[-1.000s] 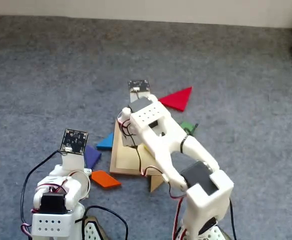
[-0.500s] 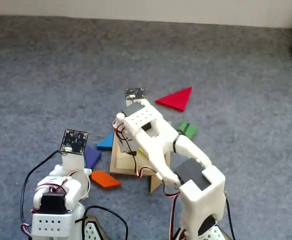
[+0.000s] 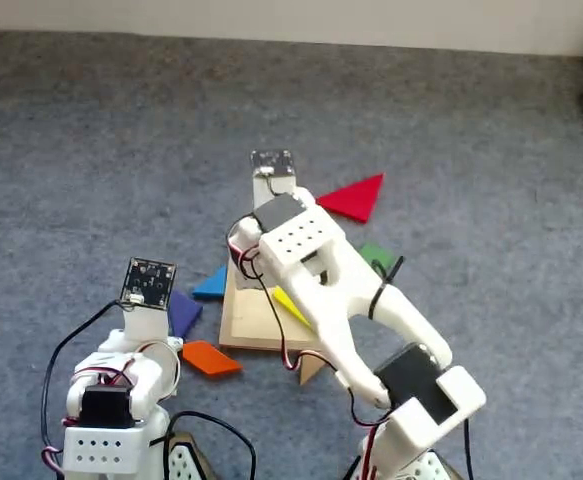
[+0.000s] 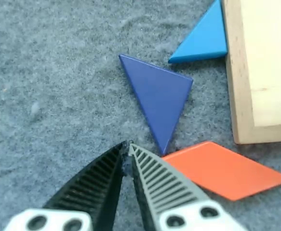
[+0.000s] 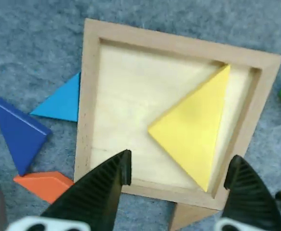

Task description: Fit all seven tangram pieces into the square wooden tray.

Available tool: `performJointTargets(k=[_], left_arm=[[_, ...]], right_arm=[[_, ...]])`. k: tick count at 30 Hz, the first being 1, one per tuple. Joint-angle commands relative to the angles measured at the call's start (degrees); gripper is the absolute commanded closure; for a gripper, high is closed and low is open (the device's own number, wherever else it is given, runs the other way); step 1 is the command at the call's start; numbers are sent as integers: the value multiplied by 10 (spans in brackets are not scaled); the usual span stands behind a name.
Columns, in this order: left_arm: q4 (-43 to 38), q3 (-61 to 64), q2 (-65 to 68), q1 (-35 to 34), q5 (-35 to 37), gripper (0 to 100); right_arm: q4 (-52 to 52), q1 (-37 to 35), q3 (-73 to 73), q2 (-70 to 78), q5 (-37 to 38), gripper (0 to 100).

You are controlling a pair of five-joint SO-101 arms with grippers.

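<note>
Only the yellow triangle (image 5: 198, 130) is lying inside the wooden tray (image 5: 89, 96) beneath the open right gripper (image 5: 180, 159), while six pieces (image 4: 159, 96) are waiting on the carpet (image 3: 91, 150) around it, the left gripper (image 4: 128, 145) hanging closed and empty.

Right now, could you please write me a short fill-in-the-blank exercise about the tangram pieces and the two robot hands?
1. Exactly ____ piece lies inside the square wooden tray, namely the yellow triangle.
2. The right hand, above the tray, is ____.
3. The left hand, its tips beside the dark blue triangle, is ____.
Missing words: one; open; shut.
</note>
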Motion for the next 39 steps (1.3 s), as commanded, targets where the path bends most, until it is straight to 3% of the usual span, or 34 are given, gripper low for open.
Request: performJointTargets(k=[1,8,21,27,39], left_arm=[[2,12,-14,9,3,995],[2,12,-14,9,3,995],[2,12,-14,9,3,995],[2,12,-14,9,3,995],[2,12,-14,9,3,995]], right_arm=[[-42,-8,-6,-35,34,700],[-163,-11,48,-22,37,885],[-140,-3,79,53,38,889],[-112,42,80,55,118,889],[-111,64,48,29,121,890]])
